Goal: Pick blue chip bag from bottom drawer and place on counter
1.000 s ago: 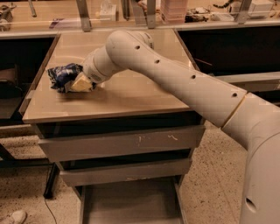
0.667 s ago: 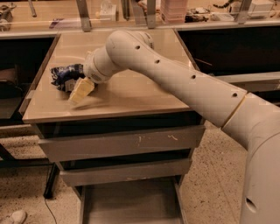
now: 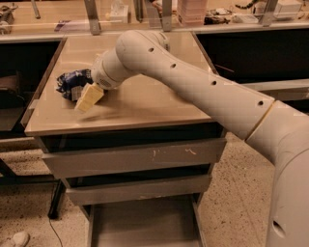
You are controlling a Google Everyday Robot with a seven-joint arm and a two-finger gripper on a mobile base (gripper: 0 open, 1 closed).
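The blue chip bag lies crinkled on the left part of the counter. My gripper hangs over the counter just right of the bag and in front of it. It is open, and one yellowish finger is spread away from the bag towards the counter's front. Nothing is held in it. The bottom drawer is pulled out at the foot of the cabinet, and its flat grey floor shows nothing on it.
My arm crosses the counter from the right. Two shut grey drawer fronts, the upper one scratched, sit below the counter. A cluttered bench runs along the back. A cable trails on the speckled floor at left.
The gripper has opened: its yellowish finger swung down and away from the bag, which now rests free on the counter. The arm has hardly moved.
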